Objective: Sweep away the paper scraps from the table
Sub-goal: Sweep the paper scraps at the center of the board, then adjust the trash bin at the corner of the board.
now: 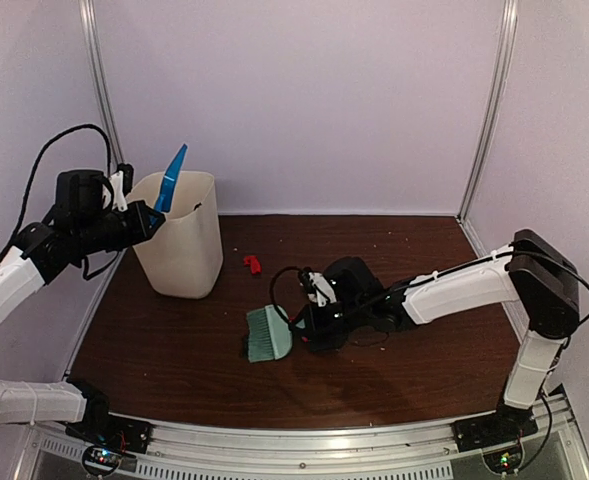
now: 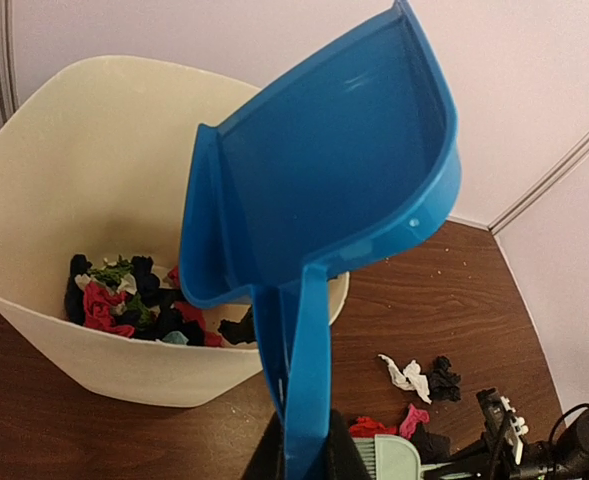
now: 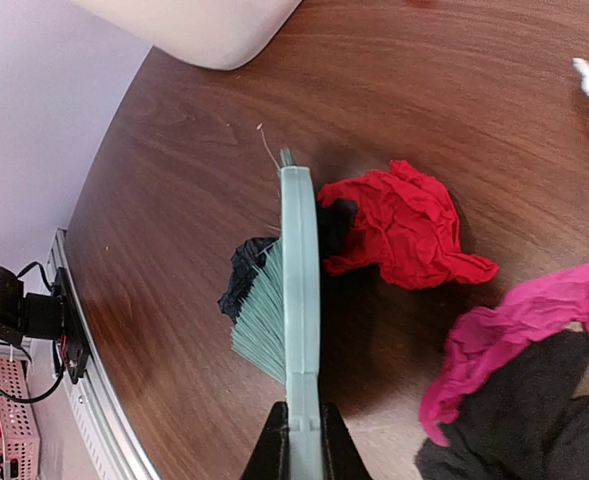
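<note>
My left gripper (image 2: 304,455) (image 1: 139,225) is shut on the handle of a blue dustpan (image 2: 324,180) (image 1: 174,172), held tilted above a cream bin (image 2: 34,320) (image 1: 179,240). The pan's inside looks bare. Several paper scraps (image 2: 124,300) lie in the bin. My right gripper (image 3: 302,445) (image 1: 316,322) is shut on a pale green brush (image 3: 299,300) (image 1: 269,333) whose bristles rest on the table (image 1: 174,350). Beside the brush lie a red scrap (image 3: 399,225), a pink scrap (image 3: 514,335) and black scraps (image 3: 519,430). One black bit (image 3: 246,275) sits under the bristles.
A lone red scrap (image 1: 252,264) lies right of the bin. A white scrap (image 2: 404,375) and a black one (image 2: 442,378) lie further back. The silver front rail (image 1: 304,435) bounds the near edge; walls enclose the other sides.
</note>
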Robot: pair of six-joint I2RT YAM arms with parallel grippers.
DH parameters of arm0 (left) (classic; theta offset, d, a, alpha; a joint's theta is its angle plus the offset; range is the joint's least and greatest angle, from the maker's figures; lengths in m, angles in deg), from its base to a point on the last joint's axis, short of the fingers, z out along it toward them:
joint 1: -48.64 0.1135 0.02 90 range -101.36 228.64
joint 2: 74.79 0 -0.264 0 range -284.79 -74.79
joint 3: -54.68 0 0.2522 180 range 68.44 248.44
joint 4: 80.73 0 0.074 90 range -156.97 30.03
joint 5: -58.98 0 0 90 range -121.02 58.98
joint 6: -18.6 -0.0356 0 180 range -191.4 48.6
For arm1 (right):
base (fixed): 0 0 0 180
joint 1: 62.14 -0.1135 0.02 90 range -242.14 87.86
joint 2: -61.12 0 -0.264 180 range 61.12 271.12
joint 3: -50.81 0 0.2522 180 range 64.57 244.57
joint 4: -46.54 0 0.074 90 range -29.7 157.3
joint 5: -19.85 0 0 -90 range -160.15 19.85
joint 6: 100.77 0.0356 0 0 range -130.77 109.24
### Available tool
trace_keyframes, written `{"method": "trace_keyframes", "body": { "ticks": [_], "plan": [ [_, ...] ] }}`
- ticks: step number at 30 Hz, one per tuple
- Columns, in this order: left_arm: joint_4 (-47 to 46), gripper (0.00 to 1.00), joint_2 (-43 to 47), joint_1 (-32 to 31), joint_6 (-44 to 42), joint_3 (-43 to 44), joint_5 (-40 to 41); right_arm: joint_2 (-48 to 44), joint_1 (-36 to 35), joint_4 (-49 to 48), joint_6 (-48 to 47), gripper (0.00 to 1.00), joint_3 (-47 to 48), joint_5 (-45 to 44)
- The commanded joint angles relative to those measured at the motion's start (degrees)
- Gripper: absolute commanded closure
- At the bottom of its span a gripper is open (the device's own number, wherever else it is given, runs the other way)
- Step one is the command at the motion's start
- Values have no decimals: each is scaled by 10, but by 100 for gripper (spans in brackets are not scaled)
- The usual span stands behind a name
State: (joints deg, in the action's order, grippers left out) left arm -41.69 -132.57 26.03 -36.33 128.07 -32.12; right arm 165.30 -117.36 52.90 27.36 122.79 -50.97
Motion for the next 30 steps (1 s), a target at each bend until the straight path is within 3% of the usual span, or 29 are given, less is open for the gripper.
{"method": "trace_keyframes", "body": {
  "ticks": [1,12,21,26,30],
  "plan": [
    [-31,100,-1,-3,-14,-9,-5,-30,25,36,-5,100,-68,-50],
    [-21,100,-28,-45,-54,-6,-15,-205,63,138,10,100,-152,-183],
    [0,100,-40,-130,-96,20,38,-353,64,95,-65,100,-149,-132],
    [30,100,-52,-172,-110,48,78,-367,78,81,-110,100,-114,-215],
    [47,100,-63,-200,-108,51,106,-310,123,76,-100,100,-62,-244]
  ]
}}
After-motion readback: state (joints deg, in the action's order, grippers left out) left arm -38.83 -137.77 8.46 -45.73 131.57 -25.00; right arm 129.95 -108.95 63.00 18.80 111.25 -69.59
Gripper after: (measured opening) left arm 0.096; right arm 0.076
